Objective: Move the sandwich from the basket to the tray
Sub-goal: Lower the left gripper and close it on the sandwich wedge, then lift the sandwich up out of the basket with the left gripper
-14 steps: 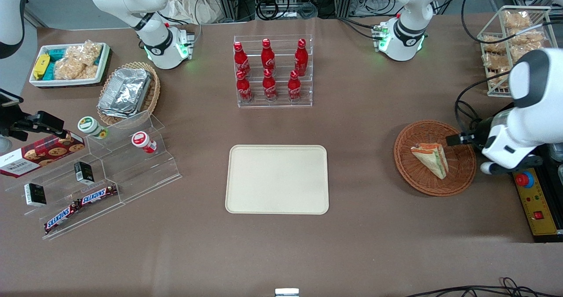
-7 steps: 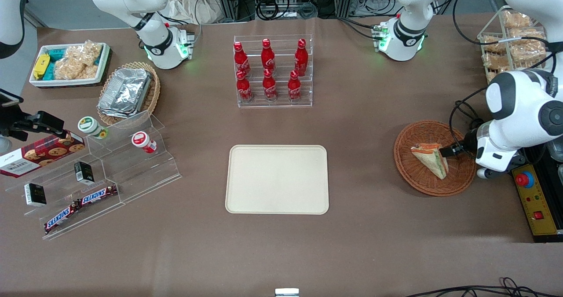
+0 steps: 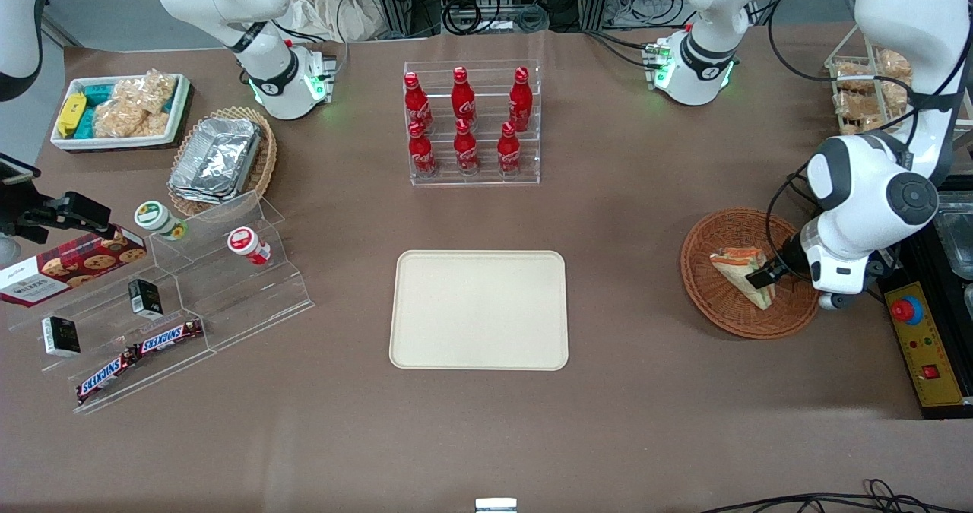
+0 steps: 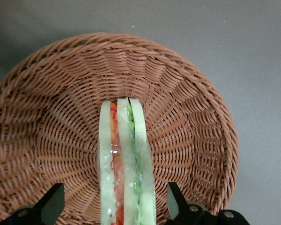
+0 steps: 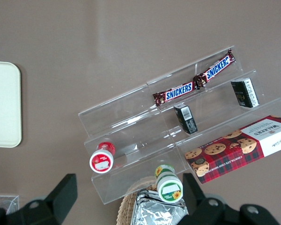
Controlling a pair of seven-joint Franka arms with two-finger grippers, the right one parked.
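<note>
Gripper [image 4: 114, 206] above basket [image 4: 47, 117], fingers [image 4: 175, 199] spread wide, one on each side of sandwich [image 4: 124, 159], not touching it. Sandwich: triangular wedge in clear wrap, standing on edge below fingers; white bread, orange-red and green filling stripes. In front view gripper [image 3: 762, 277] at sandwich [image 3: 741, 270] edge. Tray [image 3: 479, 309] well apart from gripper, toward parked arm's end of table.

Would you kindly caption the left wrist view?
Open gripper above wrapped triangular sandwich in round reddish-brown wicker basket.
</note>
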